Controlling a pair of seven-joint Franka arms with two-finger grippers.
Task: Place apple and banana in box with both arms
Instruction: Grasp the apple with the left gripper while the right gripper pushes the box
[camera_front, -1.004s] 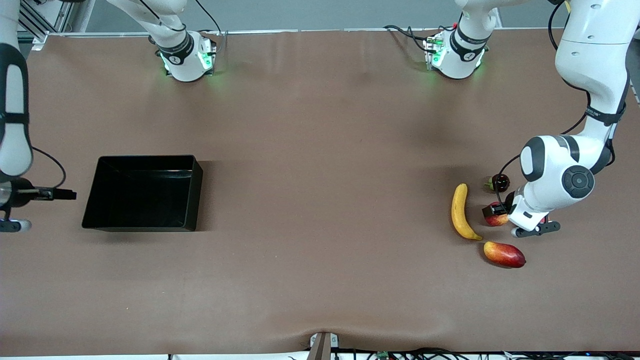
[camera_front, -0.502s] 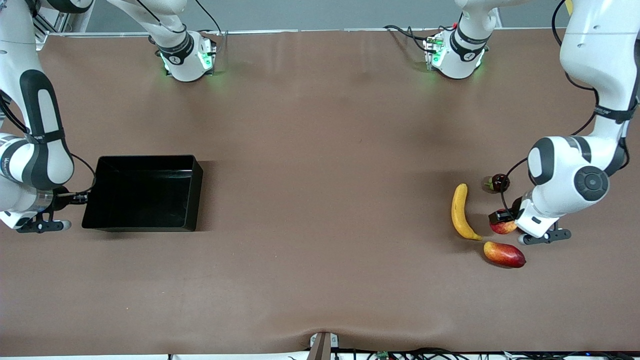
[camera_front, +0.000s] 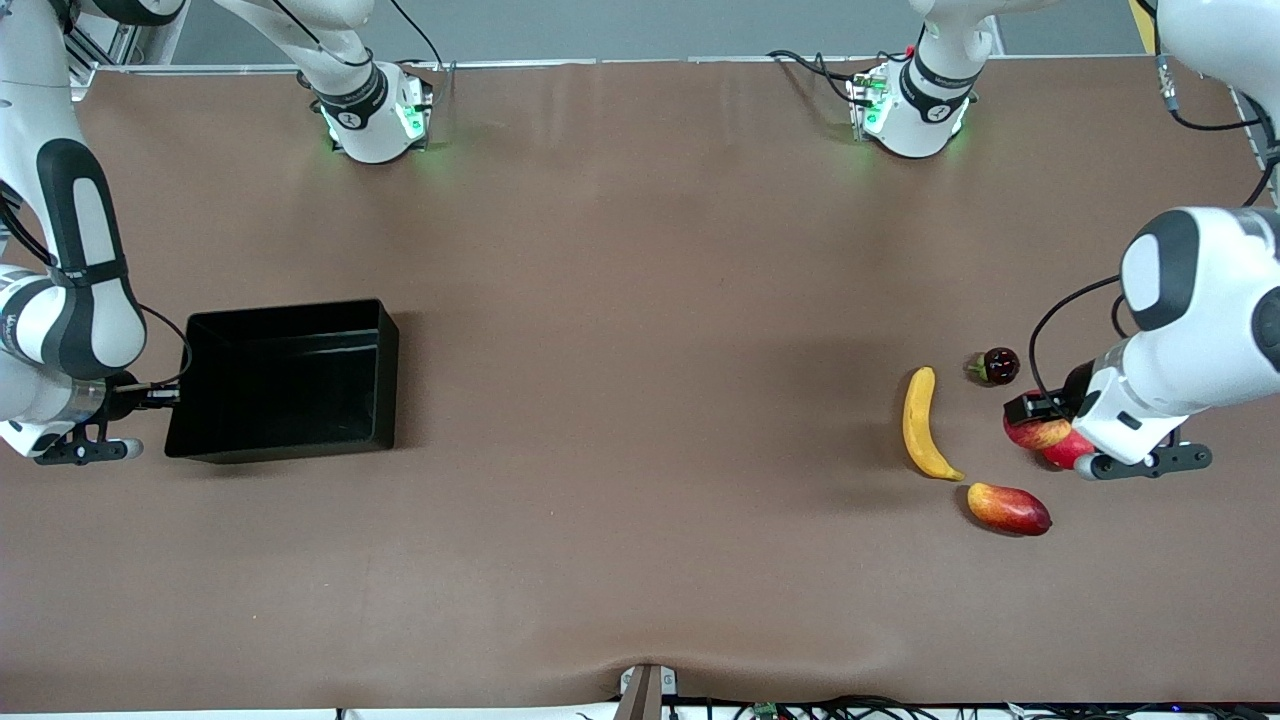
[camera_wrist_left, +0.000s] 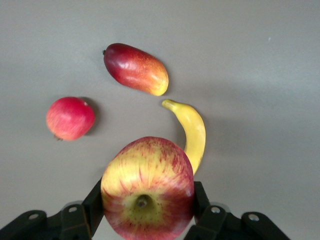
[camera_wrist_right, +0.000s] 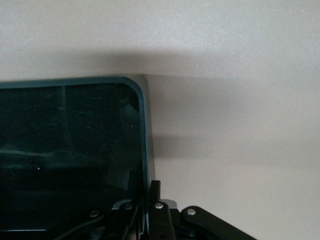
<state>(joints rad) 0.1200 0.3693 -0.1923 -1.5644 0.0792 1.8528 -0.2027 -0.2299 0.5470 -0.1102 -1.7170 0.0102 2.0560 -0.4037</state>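
Lifting the apple (camera_wrist_left: 147, 187) pinched in your left gripper (camera_wrist_left: 148, 200) above the banana (camera_front: 923, 424), you next must carry it to the box (camera_front: 287, 382), whose wall your right gripper (camera_wrist_right: 148, 210) clamps at its end of the table.

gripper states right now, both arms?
Left gripper: shut on the apple, lifted over the table near the banana.
Right gripper: shut on the box wall at the right arm's end.
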